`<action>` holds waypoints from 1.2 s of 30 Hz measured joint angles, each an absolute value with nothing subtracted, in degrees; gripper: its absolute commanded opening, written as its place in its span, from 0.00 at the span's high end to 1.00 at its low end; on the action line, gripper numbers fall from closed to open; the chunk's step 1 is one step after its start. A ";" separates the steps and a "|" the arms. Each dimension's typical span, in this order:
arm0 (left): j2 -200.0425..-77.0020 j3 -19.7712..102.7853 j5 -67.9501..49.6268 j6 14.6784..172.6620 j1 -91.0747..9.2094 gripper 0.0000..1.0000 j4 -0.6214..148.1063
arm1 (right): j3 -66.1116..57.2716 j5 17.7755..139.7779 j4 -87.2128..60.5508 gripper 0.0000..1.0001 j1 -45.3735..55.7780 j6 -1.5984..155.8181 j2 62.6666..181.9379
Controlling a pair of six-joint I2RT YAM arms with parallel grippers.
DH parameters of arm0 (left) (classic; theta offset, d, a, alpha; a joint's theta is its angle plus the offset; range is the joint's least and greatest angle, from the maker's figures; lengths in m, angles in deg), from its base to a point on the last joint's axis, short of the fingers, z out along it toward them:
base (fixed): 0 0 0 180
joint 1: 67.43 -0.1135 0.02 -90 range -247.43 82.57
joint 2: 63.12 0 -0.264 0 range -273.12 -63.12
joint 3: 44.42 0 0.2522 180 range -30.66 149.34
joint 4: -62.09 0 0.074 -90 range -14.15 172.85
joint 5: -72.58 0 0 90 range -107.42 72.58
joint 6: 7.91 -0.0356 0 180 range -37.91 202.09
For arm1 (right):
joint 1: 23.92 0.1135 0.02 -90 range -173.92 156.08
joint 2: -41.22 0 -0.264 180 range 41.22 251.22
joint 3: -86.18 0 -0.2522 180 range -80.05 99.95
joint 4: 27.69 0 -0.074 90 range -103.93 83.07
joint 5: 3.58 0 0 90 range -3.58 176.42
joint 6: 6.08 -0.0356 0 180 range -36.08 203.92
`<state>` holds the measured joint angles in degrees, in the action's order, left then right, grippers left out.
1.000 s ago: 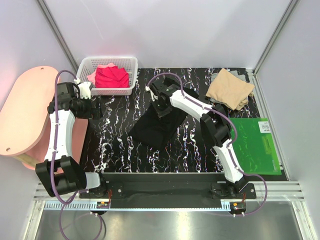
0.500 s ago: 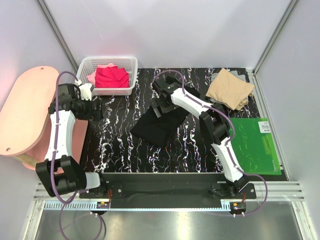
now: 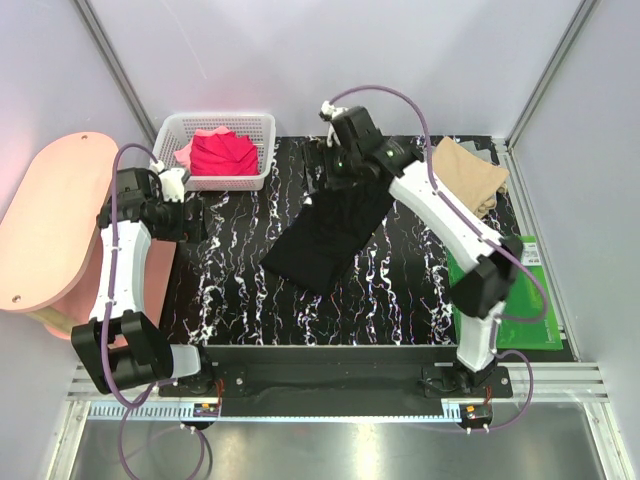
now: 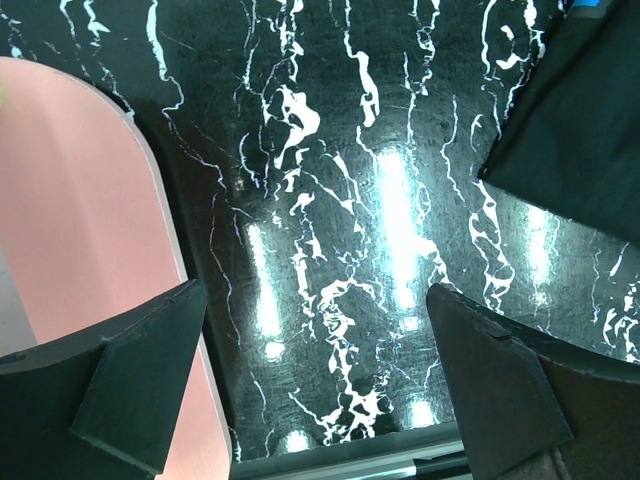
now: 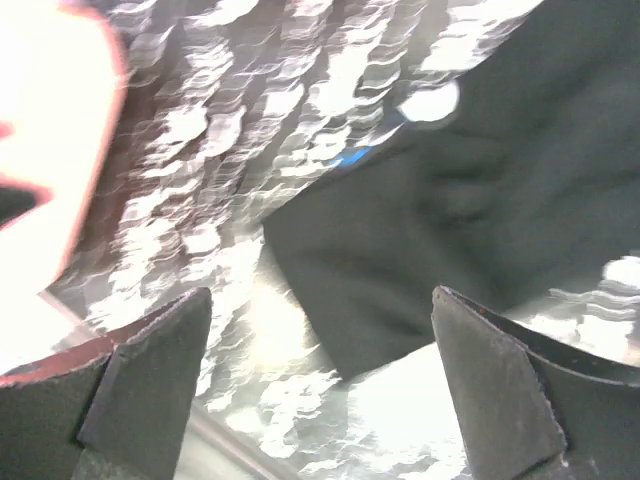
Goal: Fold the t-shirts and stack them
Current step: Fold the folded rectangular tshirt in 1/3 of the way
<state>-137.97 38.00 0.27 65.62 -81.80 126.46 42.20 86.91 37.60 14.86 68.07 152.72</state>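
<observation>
1. The black t-shirt lies spread diagonally mid-desk.
2. The tan t-shirt sits folded far right, beyond the green board.
3. The red t-shirt and pink t-shirt lie in the white basket.
4. The right hand hovers over the black t-shirt's near end, released.
5. The left hand hangs wide apart and empty beside the pink side table.

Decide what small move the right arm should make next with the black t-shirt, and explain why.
Probably lower the right gripper onto the near end of the black t-shirt and close on it. Its jaws stand open above that end, holding nothing, and the shirt lies as a long strip, likely needing another fold.
</observation>
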 measured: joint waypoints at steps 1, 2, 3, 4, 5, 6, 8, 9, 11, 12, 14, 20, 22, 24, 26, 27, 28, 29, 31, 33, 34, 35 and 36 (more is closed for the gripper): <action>-137.97 37.85 0.45 65.62 -81.69 0.01 126.43 | 37.04 82.69 34.50 0.04 14.97 65.99 149.88; -137.97 37.70 0.42 65.60 -81.39 0.01 126.41 | 31.95 79.33 31.24 0.04 15.08 64.40 147.63; -137.97 37.32 0.36 65.60 -81.06 0.01 126.35 | 25.61 75.04 28.05 0.04 15.23 62.06 145.58; -137.97 37.00 0.16 65.60 -80.40 0.01 126.48 | 21.66 72.07 26.00 0.04 15.39 60.44 145.07; -137.97 36.67 -0.04 65.62 -79.49 0.01 126.46 | 15.84 67.87 21.86 0.04 15.47 58.25 145.18; -137.97 36.36 -0.19 65.62 -78.28 0.01 126.50 | 12.08 64.70 19.35 0.04 15.54 56.55 146.12; -137.99 36.21 -0.60 65.62 -76.38 0.01 126.83 | 5.64 58.30 13.89 0.04 15.56 53.18 149.18; -137.99 36.21 -0.63 65.62 -75.62 0.01 126.78 | 3.71 55.61 11.90 0.04 15.56 51.78 151.06; -137.99 36.21 -0.69 65.62 -74.83 0.01 126.78 | 2.05 51.37 9.12 0.04 15.54 49.71 154.32; -137.99 36.21 -0.80 65.62 -74.77 0.01 126.78 | 1.81 49.38 7.53 0.04 15.52 48.90 155.81; -137.99 36.21 -1.04 65.58 -74.74 0.01 126.78 | 1.81 46.15 4.23 0.05 15.43 47.43 157.90; -137.94 36.01 -1.85 64.92 -74.74 0.01 126.76 | 0.78 43.26 -2.37 0.06 14.47 45.77 161.29; -137.92 35.82 -2.09 64.59 -74.74 0.01 126.78 | -1.10 43.41 -3.66 0.05 14.12 45.62 162.54; -137.92 35.82 -2.31 64.29 -74.74 0.01 126.76 | -2.41 41.18 -5.30 0.05 13.61 44.44 163.28; -137.92 35.82 -2.37 64.05 -74.74 0.01 126.81 | -3.04 40.59 -6.51 0.06 13.48 44.20 163.30; -137.92 35.82 -2.40 64.03 -74.74 0.01 126.76 | -3.22 40.22 -6.88 0.06 13.40 44.13 163.35; -137.92 35.82 -2.42 64.00 -74.74 0.01 126.78 | -3.30 39.96 -7.10 0.06 13.31 44.11 163.35; -137.92 35.82 -2.42 63.98 -74.74 0.01 126.78 | -3.35 39.74 -7.27 0.05 13.29 44.16 163.35; -137.92 35.82 -2.42 63.98 -74.74 0.01 126.81 | -3.35 39.52 -7.34 0.05 13.24 44.22 163.35; -137.94 35.82 -2.42 63.98 -74.74 0.01 126.81 | -3.00 39.24 -6.77 0.04 13.24 44.51 163.13; -137.94 35.82 -2.42 63.98 -74.74 0.01 126.81 | -2.52 39.22 -5.89 0.03 13.24 44.66 163.00; -137.94 35.84 -2.44 63.98 -74.74 0.01 126.81 | -1.90 39.13 -4.82 0.03 13.26 44.70 162.84; -137.94 35.84 -2.46 63.96 -74.74 0.01 126.83 | -1.12 38.91 -3.66 0.03 13.26 44.66 162.65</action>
<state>-137.94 35.84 -2.46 63.96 -74.74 126.83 -1.12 38.91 -3.66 13.26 44.66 162.65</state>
